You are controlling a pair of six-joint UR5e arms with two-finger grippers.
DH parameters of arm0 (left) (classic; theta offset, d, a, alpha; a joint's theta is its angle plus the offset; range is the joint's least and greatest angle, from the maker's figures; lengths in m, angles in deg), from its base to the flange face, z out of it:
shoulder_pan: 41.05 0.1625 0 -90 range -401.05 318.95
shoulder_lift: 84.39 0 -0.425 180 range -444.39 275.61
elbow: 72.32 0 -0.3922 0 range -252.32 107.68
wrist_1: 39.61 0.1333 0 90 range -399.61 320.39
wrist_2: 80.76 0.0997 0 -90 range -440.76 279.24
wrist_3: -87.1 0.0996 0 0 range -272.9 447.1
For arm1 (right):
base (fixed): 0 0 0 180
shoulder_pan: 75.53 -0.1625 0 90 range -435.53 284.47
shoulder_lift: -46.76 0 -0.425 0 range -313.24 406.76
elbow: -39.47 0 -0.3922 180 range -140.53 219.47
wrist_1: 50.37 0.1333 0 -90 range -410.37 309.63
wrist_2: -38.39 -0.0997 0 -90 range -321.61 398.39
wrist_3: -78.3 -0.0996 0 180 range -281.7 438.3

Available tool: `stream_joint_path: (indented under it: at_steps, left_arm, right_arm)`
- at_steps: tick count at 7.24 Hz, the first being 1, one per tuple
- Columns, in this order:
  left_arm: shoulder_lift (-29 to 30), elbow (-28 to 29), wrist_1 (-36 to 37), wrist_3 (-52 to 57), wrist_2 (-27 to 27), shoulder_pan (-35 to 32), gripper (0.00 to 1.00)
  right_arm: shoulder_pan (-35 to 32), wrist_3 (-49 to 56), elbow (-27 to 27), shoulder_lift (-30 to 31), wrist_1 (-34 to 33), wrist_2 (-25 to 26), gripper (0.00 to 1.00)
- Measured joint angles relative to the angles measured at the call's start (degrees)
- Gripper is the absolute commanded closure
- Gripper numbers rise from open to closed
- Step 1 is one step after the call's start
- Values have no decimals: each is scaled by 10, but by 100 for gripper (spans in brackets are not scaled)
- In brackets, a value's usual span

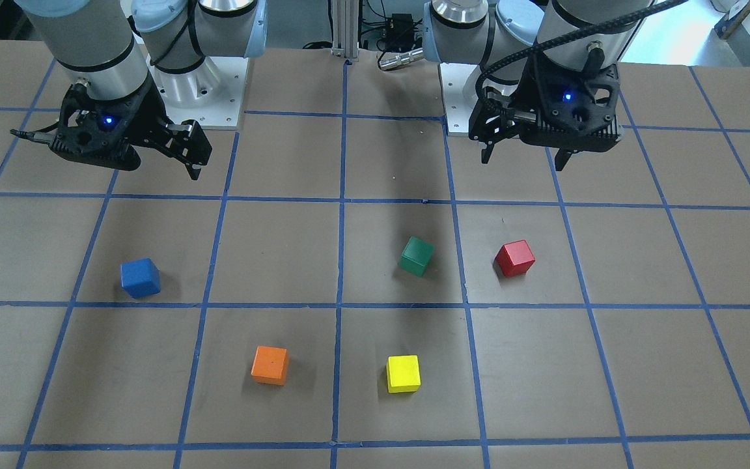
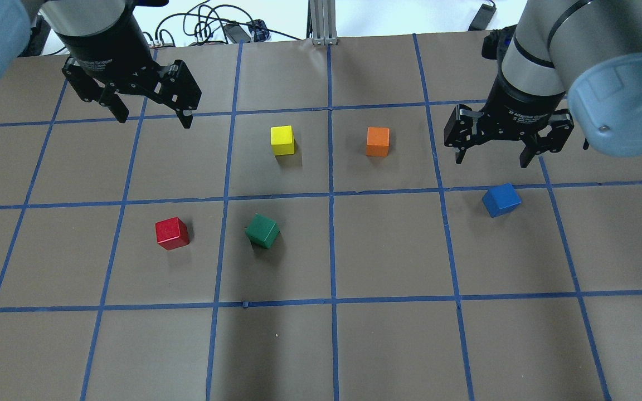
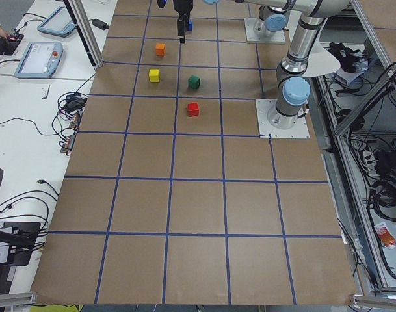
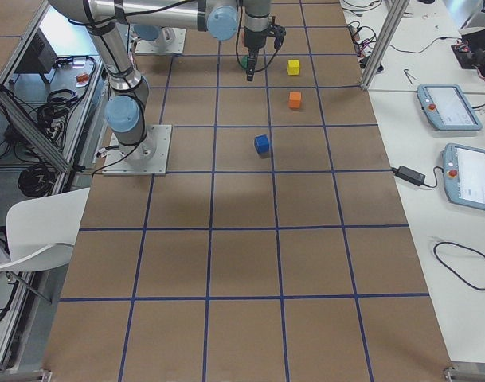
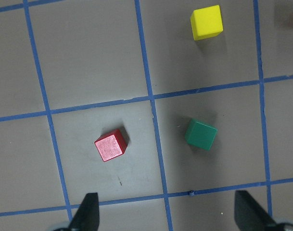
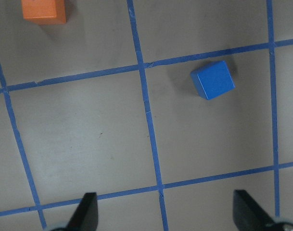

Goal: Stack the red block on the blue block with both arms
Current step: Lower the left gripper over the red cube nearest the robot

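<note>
The red block [image 1: 515, 258] lies on the brown table, on my left arm's side [image 2: 172, 233]. In the left wrist view it [image 5: 110, 145] sits ahead of the fingers, left of centre. My left gripper [image 2: 154, 118] hangs open and empty above the table, away from the red block [image 1: 522, 159]. The blue block [image 1: 140, 277] lies on my right arm's side [image 2: 501, 200]. In the right wrist view it [image 6: 212, 80] sits ahead, right of centre. My right gripper [image 2: 491, 160] is open and empty, raised just beyond the blue block [image 1: 157, 169].
A green block [image 2: 262, 230] lies just beside the red one. A yellow block [image 2: 282, 140] and an orange block [image 2: 377, 141] lie in the middle, farther from my base. Blue tape lines grid the table [image 2: 388, 250].
</note>
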Motion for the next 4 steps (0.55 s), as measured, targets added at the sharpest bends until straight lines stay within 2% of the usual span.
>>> stream_joint_path:
  at_steps: [4]
  left_arm:
    - [4,-6,-10,-1,0,-4,0]
  right_arm:
    - [-1,0,-1,0,0,2,0]
